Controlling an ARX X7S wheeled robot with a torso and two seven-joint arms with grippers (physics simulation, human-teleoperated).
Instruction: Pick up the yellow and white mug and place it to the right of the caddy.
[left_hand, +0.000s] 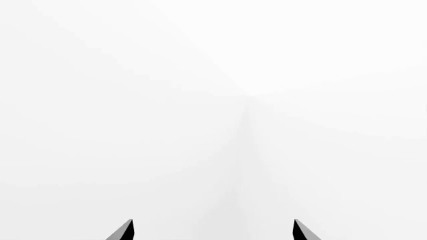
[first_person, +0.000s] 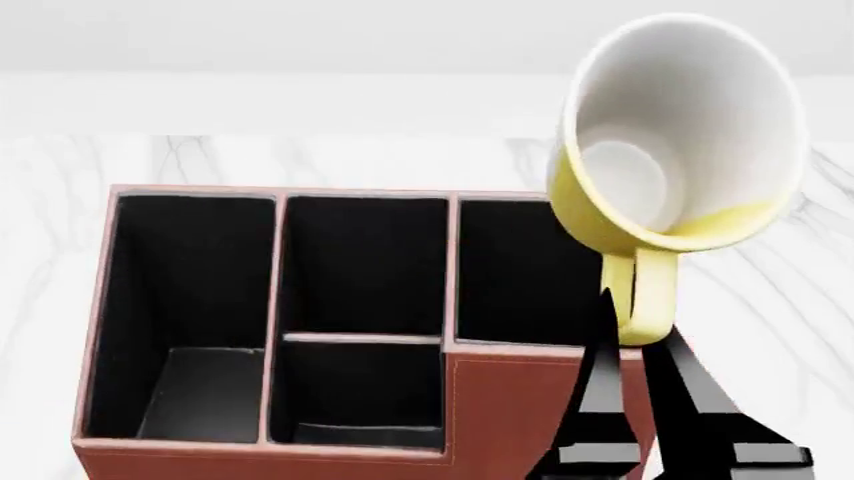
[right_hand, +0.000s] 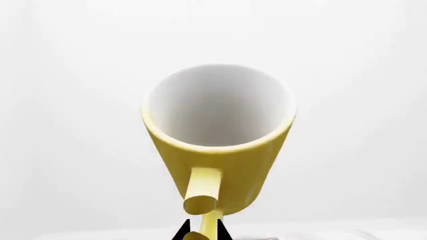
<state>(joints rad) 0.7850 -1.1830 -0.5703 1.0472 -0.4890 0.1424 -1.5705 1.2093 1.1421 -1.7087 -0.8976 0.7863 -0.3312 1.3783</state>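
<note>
Left of the scene: caddy (first_person: 534, 420), one of them, reddish-brown with pale stitching, sitting on the marble-look table (first_person: 54, 250).
Caddy compartments: four black-lined wells on show, counting left to right a tall left one, a rear middle one with a shorter one in front of it, then a rear right one; every well that I can see into has nothing in it.
Left gripper (left_hand: 213, 231): only two dark fingertips poke into the left wrist view, set well apart with bare white between them, gripping nothing.
Right of the caddy's top edge: yellow and white mug (first_person: 674, 120), just the one, up in the air, tipped so its white mouth faces the head camera, overlapping the caddy's right rear corner in that view.
Mug contents: nothing, white inside all the way down.
Mug handle: yellow loop pointing downward, and there's the grip!
Right gripper (first_person: 638, 350): two black fingers pinched tight on the handle, one each side, holding the mug aloft.
Right wrist view: same mug (right_hand: 220, 135), mouth tilted up and toward the camera, handle running down between the fingertips (right_hand: 181, 234).
</note>
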